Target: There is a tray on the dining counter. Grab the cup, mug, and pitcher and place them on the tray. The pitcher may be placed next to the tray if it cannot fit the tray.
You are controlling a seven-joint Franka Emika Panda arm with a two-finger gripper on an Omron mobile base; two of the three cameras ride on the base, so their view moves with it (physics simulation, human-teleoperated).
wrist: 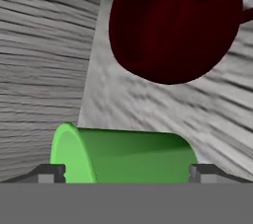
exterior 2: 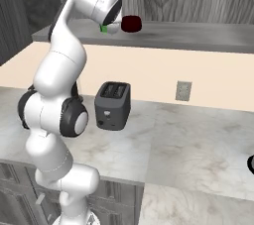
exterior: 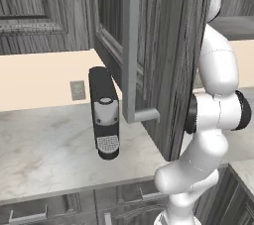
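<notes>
The green cup [wrist: 123, 156] is sitting just beyond the tips of my spread fingers [wrist: 53, 172], released and not yet clamping, on a grey wooden cabinet shelf [exterior 2: 198, 33]. The dark red mug [exterior 2: 131, 24] is standing just beside it. Below, a toaster [exterior 2: 113, 105] is resting on the marble desk [exterior 2: 198, 140]. I am reading no lettering anywhere.

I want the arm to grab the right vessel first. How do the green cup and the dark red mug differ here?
The cup is bright green; the mug is dark red. The cup has no handle; the mug has a loop. The cup sits just beyond the open gripper's tips; the mug stands beyond. Both rest on the same grey shelf.
</notes>
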